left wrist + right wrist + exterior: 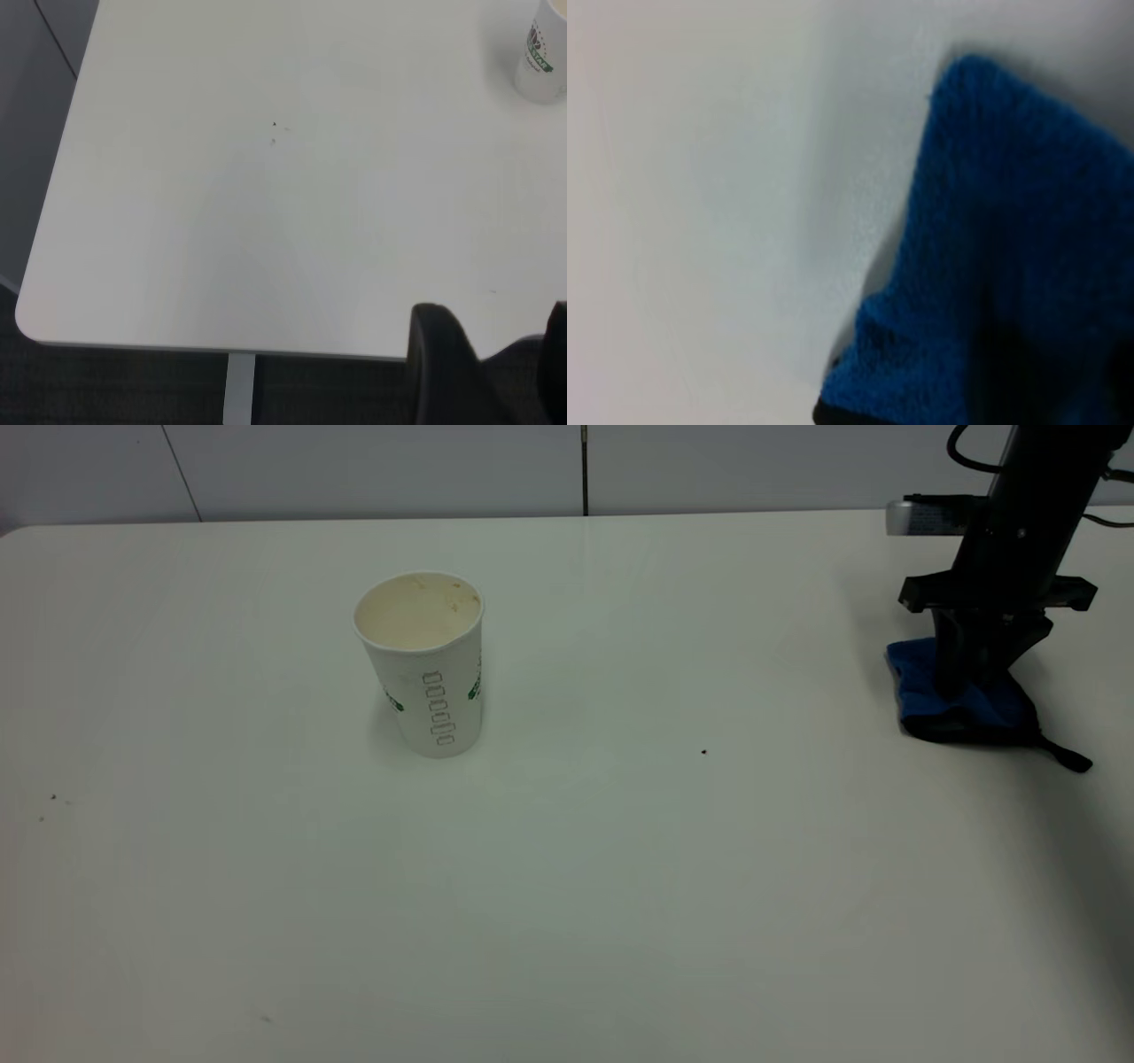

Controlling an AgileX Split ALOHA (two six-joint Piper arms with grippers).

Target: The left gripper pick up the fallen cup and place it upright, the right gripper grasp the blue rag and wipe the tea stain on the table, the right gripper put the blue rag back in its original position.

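While cup [423,662] stands upright | right gripper [961,682] on blue rag [961,707], jaws' state unclear

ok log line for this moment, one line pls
cup: upright, left-centre of table | blue rag: on table, far right | right pincer: down on rag | left pincer: off table edge

The cup [423,664] bears green logo print, its lettering too small to read.
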